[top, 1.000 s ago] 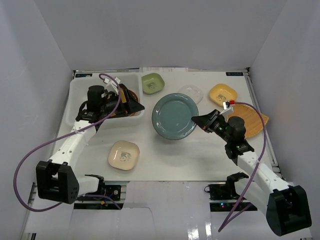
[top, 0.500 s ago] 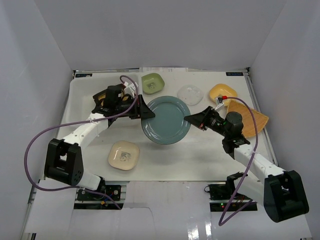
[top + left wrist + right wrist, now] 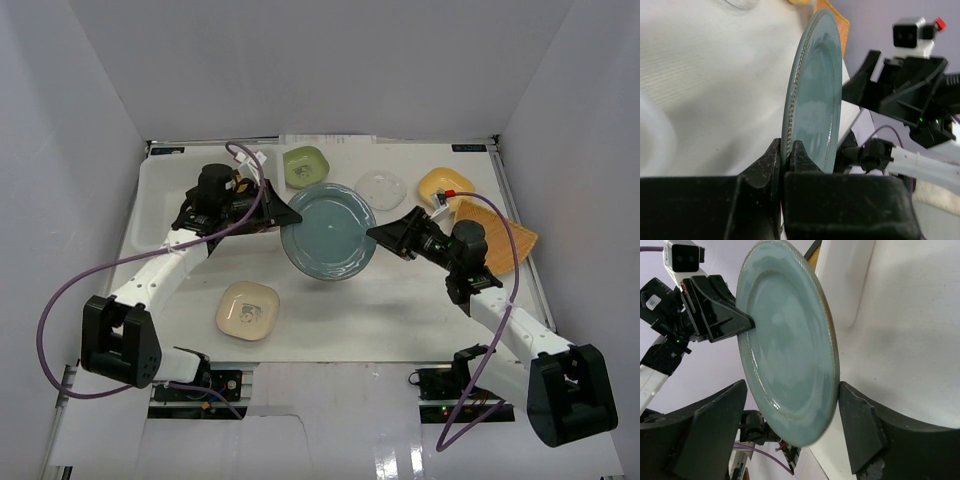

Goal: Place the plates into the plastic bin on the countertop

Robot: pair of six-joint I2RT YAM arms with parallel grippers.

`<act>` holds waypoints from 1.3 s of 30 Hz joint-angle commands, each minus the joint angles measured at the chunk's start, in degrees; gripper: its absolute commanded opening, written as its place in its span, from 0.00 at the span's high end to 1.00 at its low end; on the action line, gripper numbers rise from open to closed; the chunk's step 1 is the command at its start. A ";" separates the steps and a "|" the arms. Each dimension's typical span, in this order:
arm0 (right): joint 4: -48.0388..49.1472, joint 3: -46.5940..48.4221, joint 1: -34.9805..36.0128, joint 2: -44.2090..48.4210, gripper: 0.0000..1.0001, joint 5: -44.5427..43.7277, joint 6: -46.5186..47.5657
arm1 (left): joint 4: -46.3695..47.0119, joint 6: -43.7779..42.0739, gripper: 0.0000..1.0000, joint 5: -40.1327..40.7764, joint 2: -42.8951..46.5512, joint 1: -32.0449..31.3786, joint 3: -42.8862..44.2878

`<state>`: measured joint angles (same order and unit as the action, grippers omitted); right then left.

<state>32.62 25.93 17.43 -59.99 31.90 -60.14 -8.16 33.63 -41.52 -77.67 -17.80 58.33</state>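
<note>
My left pincer (image 3: 785, 154) is pinched tight on the rim of the blue-grey plate (image 3: 815, 95), which reaches out straight ahead of its tips. My right pincer (image 3: 791, 387) is spread wide, with the plate's opposite edge between its fingers. The plastic bin (image 3: 158, 200) lies behind my left pincer.

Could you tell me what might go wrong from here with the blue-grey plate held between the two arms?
1. The left gripper pinches only the rim of the blue-grey round plate, held face up above the flat white countertop; the plate could pivot or slip out.
2. The right gripper is open, its fingers straddling the plate's opposite edge; pulling back askew could knock it loose.
</note>
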 commanded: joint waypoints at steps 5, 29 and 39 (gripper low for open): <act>-12.30 5.18 0.15 5.31 0.18 -2.89 11.70 | 7.63 10.39 1.00 5.93 3.23 17.52 6.36; -30.16 8.08 0.06 9.80 0.20 -17.40 31.13 | 10.27 8.21 0.98 15.24 -12.24 33.97 3.99; -33.32 8.78 0.06 10.24 0.20 -21.00 34.12 | 3.00 5.49 0.24 16.55 -14.53 33.80 5.22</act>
<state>0.62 31.68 17.43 -50.33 13.52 -29.02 -4.40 40.18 -24.69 -94.26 16.16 60.55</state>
